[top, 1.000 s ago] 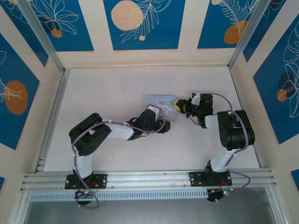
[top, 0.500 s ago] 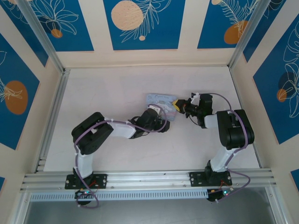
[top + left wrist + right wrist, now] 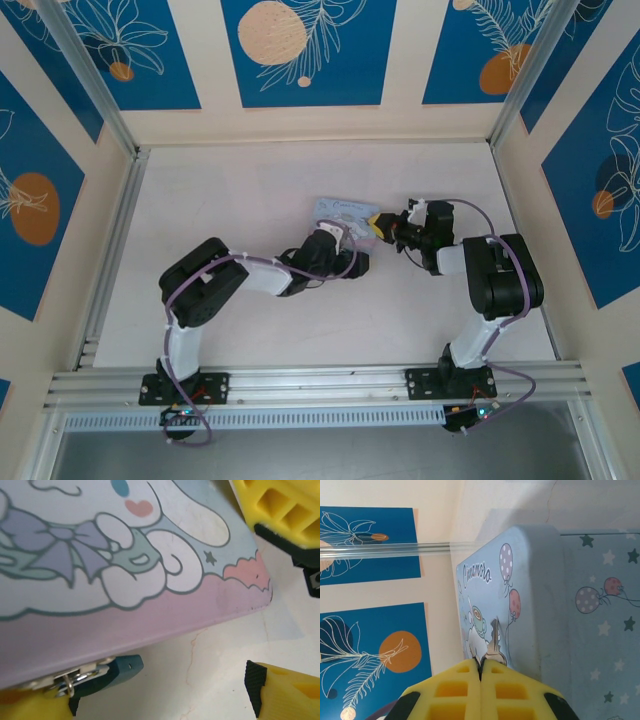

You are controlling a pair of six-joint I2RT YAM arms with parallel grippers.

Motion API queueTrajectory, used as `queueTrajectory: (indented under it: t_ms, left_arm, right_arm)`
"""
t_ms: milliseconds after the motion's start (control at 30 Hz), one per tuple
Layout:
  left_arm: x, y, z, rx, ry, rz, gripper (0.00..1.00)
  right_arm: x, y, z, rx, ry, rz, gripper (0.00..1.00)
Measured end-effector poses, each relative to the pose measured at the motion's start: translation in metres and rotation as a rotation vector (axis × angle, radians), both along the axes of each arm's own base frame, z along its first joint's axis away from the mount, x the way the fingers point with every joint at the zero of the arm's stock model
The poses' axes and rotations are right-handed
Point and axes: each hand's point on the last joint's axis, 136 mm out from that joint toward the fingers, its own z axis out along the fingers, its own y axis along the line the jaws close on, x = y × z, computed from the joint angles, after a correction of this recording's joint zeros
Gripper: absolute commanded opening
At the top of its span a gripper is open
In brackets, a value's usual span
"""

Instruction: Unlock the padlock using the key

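Observation:
The dark teal padlock [image 3: 111, 671] hangs by its small metal shackle [image 3: 69, 681] from the clasp at the front edge of the pale blue cartoon tin [image 3: 150, 555]. My left gripper [image 3: 150, 700] is open, and the padlock lies close to its left finger [image 3: 30, 706], with the other finger [image 3: 287, 690] well off to the right. My right gripper [image 3: 481, 672] is shut on the silver key [image 3: 494, 642], whose blade sticks out against the tin's side [image 3: 535, 605]. From above, the right gripper [image 3: 383, 225] is at the tin's [image 3: 345, 213] right edge and the left gripper [image 3: 352, 262] at its near edge.
The white table [image 3: 250, 200] is boxed in by beige walls with blue panels and an aluminium rail [image 3: 110, 250] along the left. The right gripper's yellow finger [image 3: 280, 510] pokes into the left wrist view just past the tin's corner.
The left arm has swung slightly to the right, bringing its gripper a little closer along the tin's near edge. The right gripper has stayed put with the key.

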Motion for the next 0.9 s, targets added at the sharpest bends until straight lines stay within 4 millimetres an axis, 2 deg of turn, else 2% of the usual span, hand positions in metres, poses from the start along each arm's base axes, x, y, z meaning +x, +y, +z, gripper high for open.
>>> queueTrajectory:
  t_ms: [633, 900]
  left_arm:
    - [0.0, 0.006, 0.015, -0.277, 0.081, 0.113, 0.84]
    - [0.0, 0.006, 0.015, -0.353, 0.11, 0.168, 0.79]
  right_arm:
    - [0.0, 0.001, 0.0, 0.0, 0.0, 0.001, 0.0]
    - [0.0, 0.002, 0.0, 0.001, -0.004, 0.005, 0.0]
